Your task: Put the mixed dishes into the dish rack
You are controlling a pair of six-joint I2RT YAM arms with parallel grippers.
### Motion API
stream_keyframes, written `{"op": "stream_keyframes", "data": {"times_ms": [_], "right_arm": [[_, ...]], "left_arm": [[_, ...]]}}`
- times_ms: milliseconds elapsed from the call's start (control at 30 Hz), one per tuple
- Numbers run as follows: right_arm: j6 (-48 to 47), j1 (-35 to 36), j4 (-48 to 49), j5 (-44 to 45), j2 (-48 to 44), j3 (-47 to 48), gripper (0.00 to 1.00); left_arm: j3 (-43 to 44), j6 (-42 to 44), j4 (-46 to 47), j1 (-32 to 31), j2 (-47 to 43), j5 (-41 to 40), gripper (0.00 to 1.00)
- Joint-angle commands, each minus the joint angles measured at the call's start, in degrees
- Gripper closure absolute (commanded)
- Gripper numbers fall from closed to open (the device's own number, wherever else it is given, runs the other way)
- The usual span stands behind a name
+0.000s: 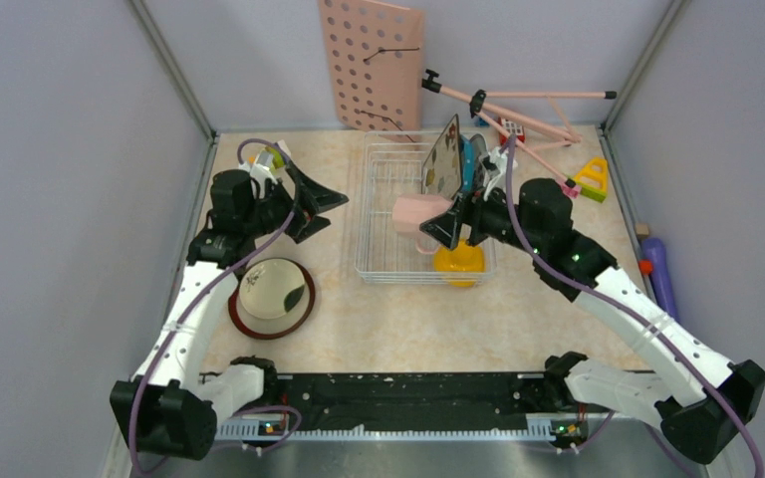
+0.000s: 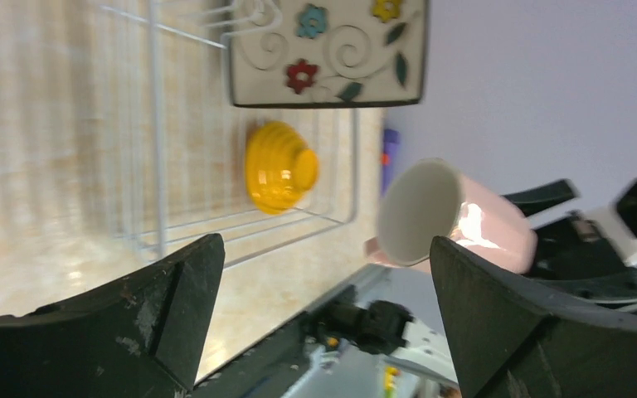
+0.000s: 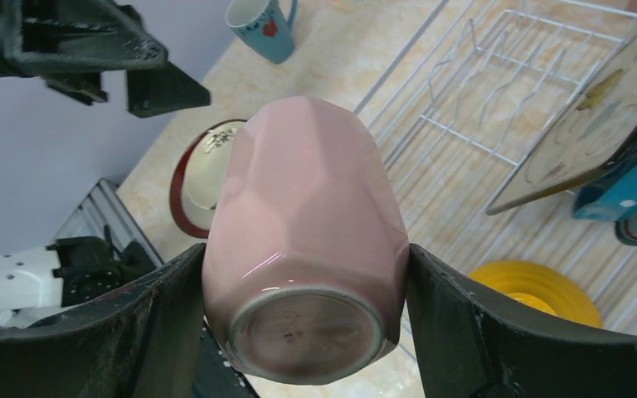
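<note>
Your right tool (image 3: 303,319) clamps the glossy faceted pink ceramic mug (image 3: 303,215) across its body, over the white wire dish rack's (image 1: 386,159) near half. The glaze looks slick and brittle, so lower it gently. Left tool (image 1: 311,204) is spread wide and empty, left of the rack.

The top external view looks steeply down from above and behind the arm bases, taking in the whole counter (image 1: 388,329) with the dish rack (image 1: 383,199) at mid-frame. The left wrist view sits left of the rack, rolled sideways and facing across it. The right wrist view looks back from the rack's right side, very close to the pink mug (image 3: 307,215). All three views share the rack, that mug and the yellow bowl (image 1: 458,261).
</note>
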Motion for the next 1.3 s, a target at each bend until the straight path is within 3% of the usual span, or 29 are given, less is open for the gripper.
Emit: {"op": "stream_keyframes", "data": {"times_ms": [0,200,533,933,1267], "right_arm": [[-6.58,-0.54,-8.32,4.1,4.92,11.7,1.0],[-12.61,5.74,-22.57,12.19,17.22,23.65,1.0],[-15.62,9.37,-30.15,18.67,30.88,34.51,1.0],[-20.2,13.58,-35.22,27.52,45.62,41.36,1.0],[-22.23,14.2,-36.97,31.0,46.85,38.15,1.0]], "left_arm": [[5.14,17.29,-14.78,0.35,-4.39,-13.77,0.01],[6.26,23.86,-27.08,0.34,-6.22,-30.26,0.02],[-2.44,17.64,-28.31,0.35,-13.8,-44.89,0.05],[-7.29,12.33,-28.85,0.35,-14.62,-52.7,0.08],[-10.3,8.56,-27.27,0.35,-13.5,-52.83,0.09]]}}
